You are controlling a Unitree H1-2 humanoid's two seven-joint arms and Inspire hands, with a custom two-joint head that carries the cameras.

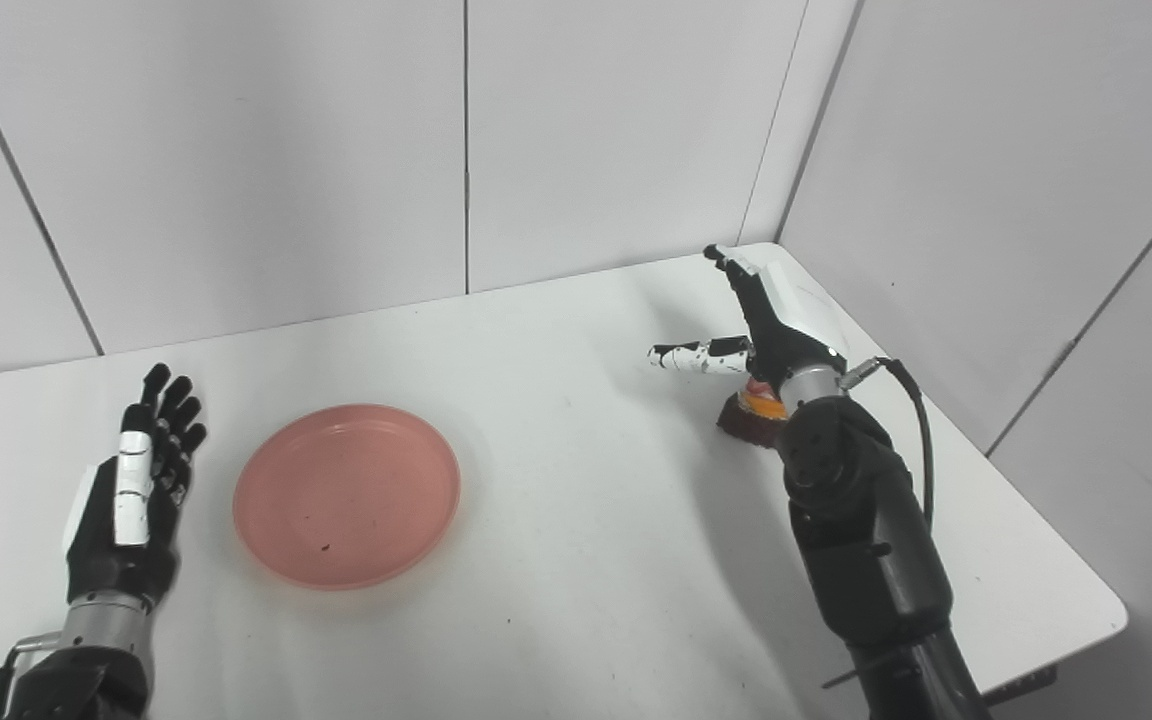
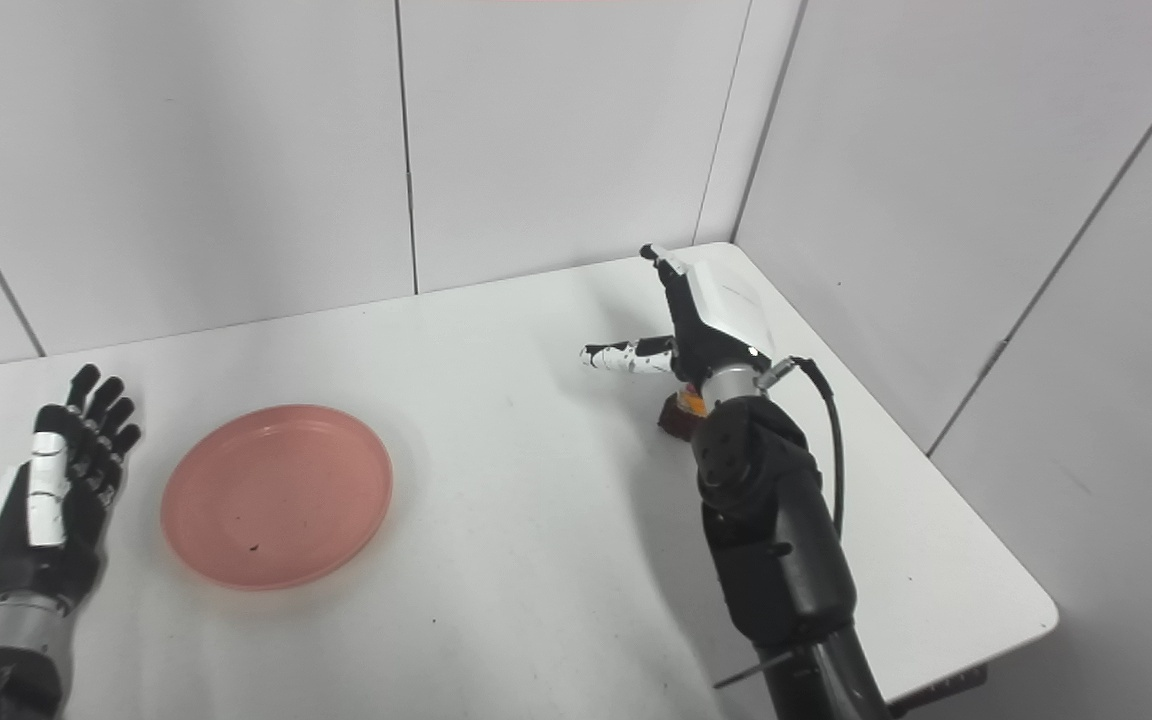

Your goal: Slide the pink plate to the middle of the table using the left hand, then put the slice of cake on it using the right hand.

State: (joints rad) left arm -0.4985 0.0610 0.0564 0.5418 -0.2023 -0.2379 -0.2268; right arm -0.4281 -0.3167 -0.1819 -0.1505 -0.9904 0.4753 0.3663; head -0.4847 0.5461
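At right of centre, the right hand (image 1: 771, 325) is spread wide, thumb out sideways, holding nothing. The slice of cake (image 1: 748, 412), dark with an orange top, sits just below it on the white table (image 1: 586, 560). At lower left, the left hand (image 1: 136, 490) lies open beside the round, smooth pink plate (image 1: 347, 494).

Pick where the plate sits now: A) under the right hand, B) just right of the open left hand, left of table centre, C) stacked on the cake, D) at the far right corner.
B: the plate lies flat beside the left hand, untouched.
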